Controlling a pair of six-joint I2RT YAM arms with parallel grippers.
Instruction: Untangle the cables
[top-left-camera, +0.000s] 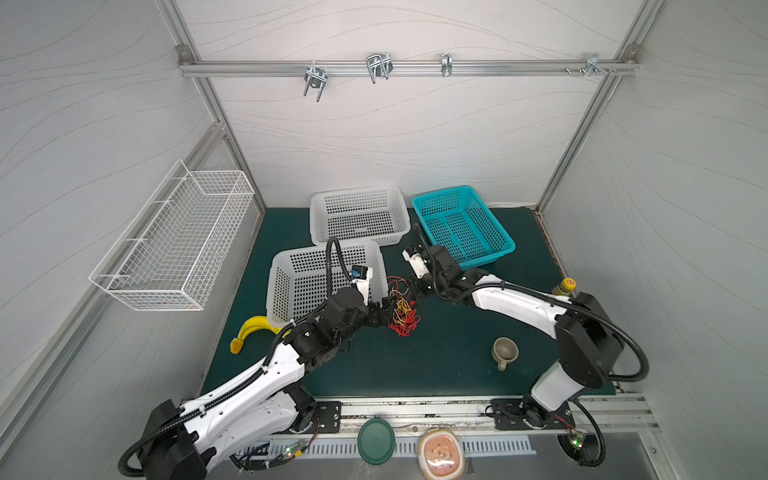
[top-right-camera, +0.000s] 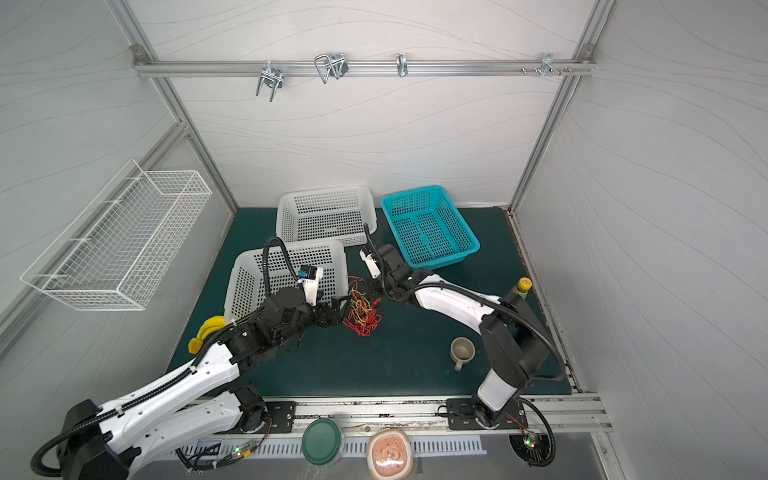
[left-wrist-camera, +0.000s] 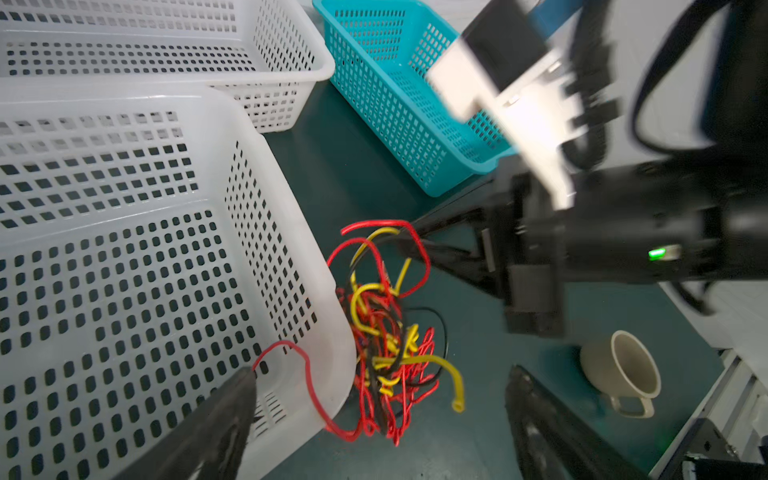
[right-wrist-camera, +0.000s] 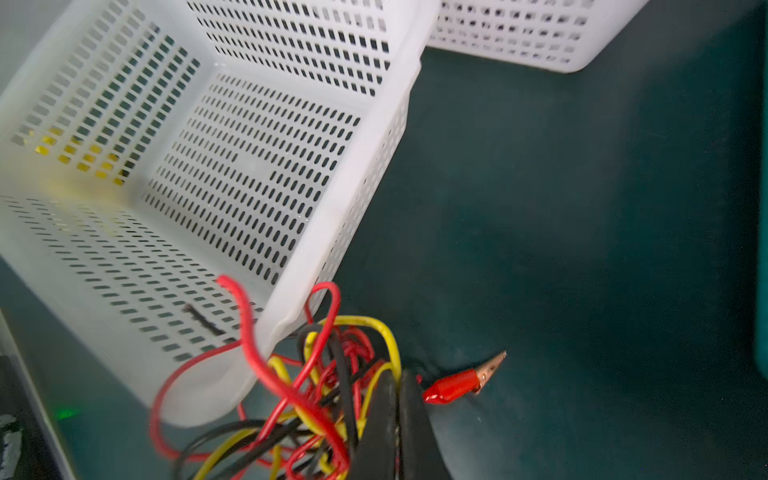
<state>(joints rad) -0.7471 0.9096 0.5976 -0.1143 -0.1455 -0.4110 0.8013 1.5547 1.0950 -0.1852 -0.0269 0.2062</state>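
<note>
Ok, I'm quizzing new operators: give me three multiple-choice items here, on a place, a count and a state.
1. Where is the tangle of red, yellow and black cables?
A) in the teal basket
B) on the dark green mat, at a corner of the near white perforated plastic basket
C) in the wire wall rack

2. How many perforated plastic baskets stand on the mat?
A) two
B) three
C) four

3. How is the left gripper?
A) open
B) shut on the mug
C) shut on the banana

1 B: the tangle lies at that basket's corner.
2 B: the near white one, a far white basket and a teal plastic basket.
3 A: its jaws stand wide apart.
</note>
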